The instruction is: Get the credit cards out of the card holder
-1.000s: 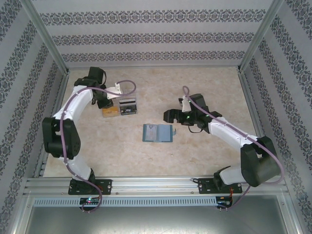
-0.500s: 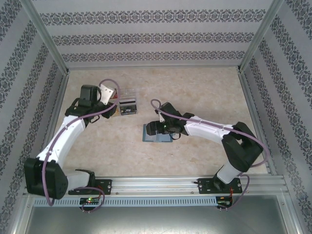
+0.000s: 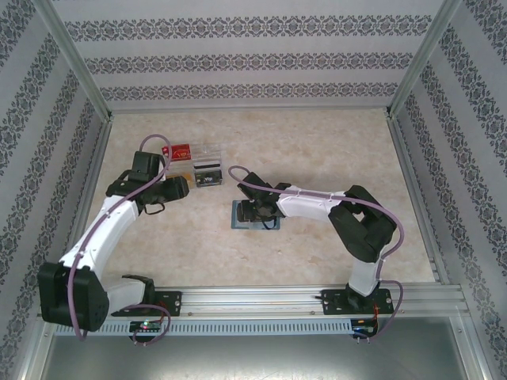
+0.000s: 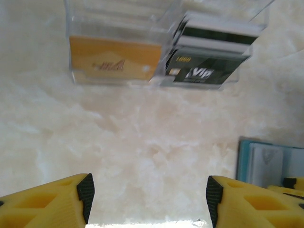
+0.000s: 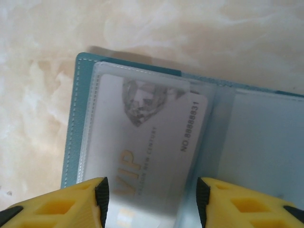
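The right fingers (image 5: 237, 206) stand spread, pinching nothing, straddling the near end of a pale card (image 5: 152, 137) with gold lettering under a cloudy sleeve (image 5: 102, 78); I'd have them catch the card's edge, not the sleeve, and draw it out flat; the blue-grey card holder (image 5: 76, 118) lies open beneath them on the tabletop (image 5: 42, 42); the left fingers (image 4: 52, 202), spread and empty, face a clear tray (image 4: 161, 28) ahead.

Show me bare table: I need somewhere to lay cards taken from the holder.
Widest bare patch: the table far-right, between the right arm and right wall. Also open: the strip between the card holder and the near rail. Crowded: centre-left, where the clear tray, left pincer, right pincer and card holder sit close together.
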`<action>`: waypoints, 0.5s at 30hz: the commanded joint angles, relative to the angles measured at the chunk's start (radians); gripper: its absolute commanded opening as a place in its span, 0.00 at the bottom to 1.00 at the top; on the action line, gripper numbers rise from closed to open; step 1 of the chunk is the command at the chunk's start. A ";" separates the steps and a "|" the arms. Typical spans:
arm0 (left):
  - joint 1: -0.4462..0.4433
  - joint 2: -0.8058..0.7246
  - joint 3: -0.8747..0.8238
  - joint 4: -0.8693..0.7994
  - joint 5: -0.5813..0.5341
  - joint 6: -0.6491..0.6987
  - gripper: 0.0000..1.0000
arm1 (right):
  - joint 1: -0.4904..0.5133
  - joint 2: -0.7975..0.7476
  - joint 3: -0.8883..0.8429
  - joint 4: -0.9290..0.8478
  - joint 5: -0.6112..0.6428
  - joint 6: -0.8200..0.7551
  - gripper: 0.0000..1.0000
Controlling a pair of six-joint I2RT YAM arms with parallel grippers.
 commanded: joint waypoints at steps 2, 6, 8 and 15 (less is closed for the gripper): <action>-0.003 0.036 0.031 -0.107 -0.007 -0.082 0.68 | 0.011 0.032 0.012 -0.060 0.064 0.027 0.47; -0.003 0.069 0.017 -0.080 0.040 -0.109 0.82 | 0.002 0.040 0.005 -0.078 0.064 0.016 0.39; -0.003 0.093 0.009 -0.059 0.078 -0.127 0.84 | -0.005 0.039 -0.006 -0.076 0.055 0.011 0.35; -0.015 0.206 -0.005 0.068 0.358 -0.222 0.75 | -0.042 0.002 -0.090 -0.010 0.000 0.008 0.30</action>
